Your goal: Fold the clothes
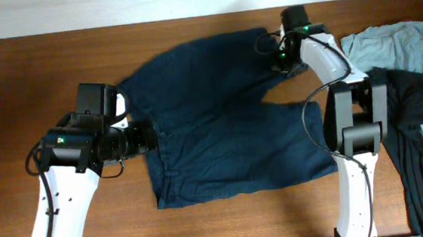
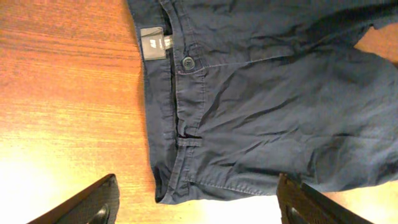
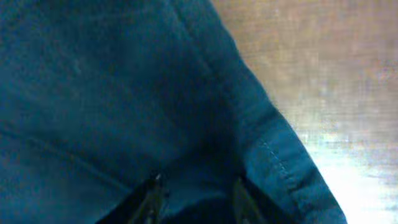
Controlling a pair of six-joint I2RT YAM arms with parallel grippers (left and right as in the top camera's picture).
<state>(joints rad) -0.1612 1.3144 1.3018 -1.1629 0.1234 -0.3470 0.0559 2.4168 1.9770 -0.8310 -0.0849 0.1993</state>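
fingers [image 2: 93, 202] of our left gripper [image 2: 199, 208] are spread wide and hold nothing, hovering over the waistband [image 2: 163, 124] at the 9 o'clock end of the shorts [image 1: 227, 125]. our right gripper [image 3: 199, 198] is low on the hem of the far leg, at 1 o'clock. its fingers [image 3: 152, 196] sit against the cloth, and we cannot tell whether they pinch it. the shorts lie spread flat in the middle of the table [image 1: 42, 79], legs toward 3 o'clock, so we judge the first fold is only being set up. next we need a firm pinch on hem and waistband, then one lift across together. no container shows; a pale shirt [image 1: 395, 43] and a black garment [image 1: 419, 155] lie loose at 3 o'clock.
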